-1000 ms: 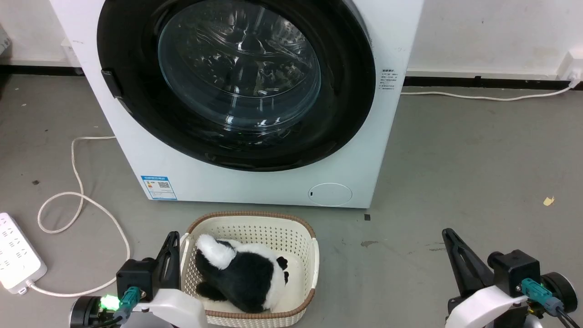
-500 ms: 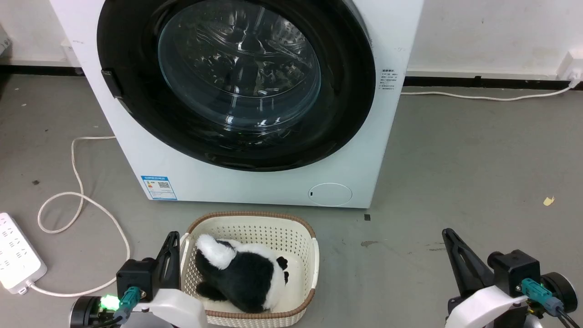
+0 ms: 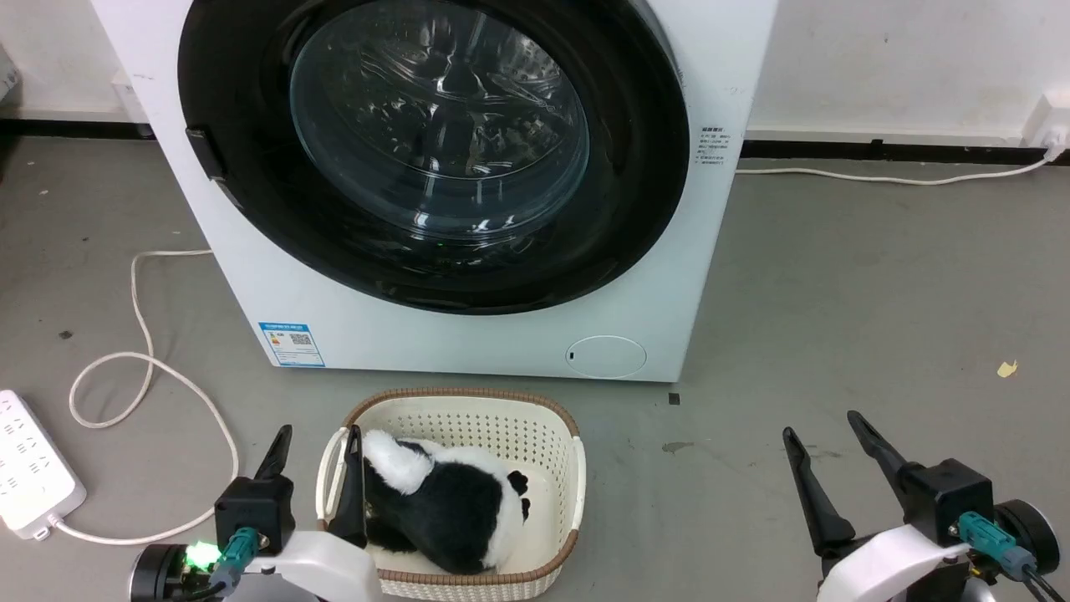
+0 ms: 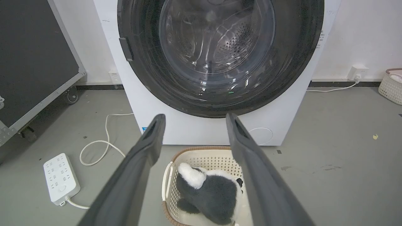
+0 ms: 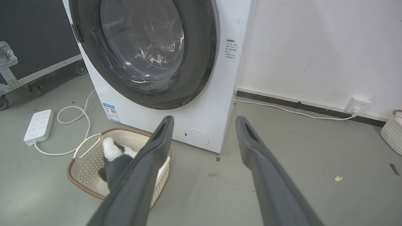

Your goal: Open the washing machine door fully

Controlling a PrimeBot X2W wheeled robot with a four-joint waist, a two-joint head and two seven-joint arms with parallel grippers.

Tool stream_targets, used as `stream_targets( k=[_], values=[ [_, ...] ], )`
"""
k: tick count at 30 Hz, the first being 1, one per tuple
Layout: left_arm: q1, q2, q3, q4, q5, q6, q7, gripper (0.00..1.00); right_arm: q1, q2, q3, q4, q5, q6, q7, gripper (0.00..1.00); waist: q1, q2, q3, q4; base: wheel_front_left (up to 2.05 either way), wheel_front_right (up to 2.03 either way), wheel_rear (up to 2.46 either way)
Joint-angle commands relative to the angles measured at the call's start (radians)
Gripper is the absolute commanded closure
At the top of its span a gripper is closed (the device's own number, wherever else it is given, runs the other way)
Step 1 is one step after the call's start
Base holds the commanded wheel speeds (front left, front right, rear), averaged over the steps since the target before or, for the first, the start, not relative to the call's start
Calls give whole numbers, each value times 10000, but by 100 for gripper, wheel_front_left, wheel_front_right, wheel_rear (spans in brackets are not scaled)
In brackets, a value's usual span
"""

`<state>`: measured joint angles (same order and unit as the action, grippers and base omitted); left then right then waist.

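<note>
Change vs. 0.5 s earlier: both claws have gone from fingers-together to fingers-apart; machine, basket and cable are unmoved. Left claw (image 3: 321,429), lower left of head view: fingers spread wide w/ nothing between them. Its inner finger overlaps the left rim of the basket (image 3: 468,393); contact cannot be judged. Right claw (image 3: 819,422), lower right: likewise spread wide and empty, above bare floor (image 3: 836,293), well apart from the basket. Washing machine door (image 3: 439,125): glossy black disc w/ clear domed glass at ctr, lying shut and flush against the front of the white washing machine (image 3: 468,343). The door spans nearly the machine's full width; a small dark handle (image 3: 205,153) sits on its left edge. Both wrist views look along the parted fingers toward the door, w/ neither claw near it. Below the door, at the machine's lower right corner: round white service flap (image 3: 605,357); at the lower left corner: blue label (image 3: 291,344). The basket stands on the floor just in front of the machine's bottom edge and holds a black-and-white plush toy (image 3: 451,502). On the floor left of the machine: white power strip (image 3: 29,468) w/ looped cable (image 3: 142,359).
</note>
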<state>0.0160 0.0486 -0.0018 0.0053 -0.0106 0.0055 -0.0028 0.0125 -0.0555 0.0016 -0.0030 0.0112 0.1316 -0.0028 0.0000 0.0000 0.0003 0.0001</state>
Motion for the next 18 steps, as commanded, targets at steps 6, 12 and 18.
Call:
stream_targets(
  k=[6,12,18],
  values=[
    [3,2,-87,45,-15,26,-220,0,67,5,-39,-69,166,-1,-224,0,0,0,14,14,0,0,0],
    [-18,2,-154,47,-25,44,-346,0,75,8,-69,-112,215,-1,-349,0,0,0,90,57,0,0,0],
    [-101,3,-232,34,-44,71,-471,0,-29,-1,-55,-215,160,-2,-475,0,0,0,288,160,0,0,0]
  ],
)
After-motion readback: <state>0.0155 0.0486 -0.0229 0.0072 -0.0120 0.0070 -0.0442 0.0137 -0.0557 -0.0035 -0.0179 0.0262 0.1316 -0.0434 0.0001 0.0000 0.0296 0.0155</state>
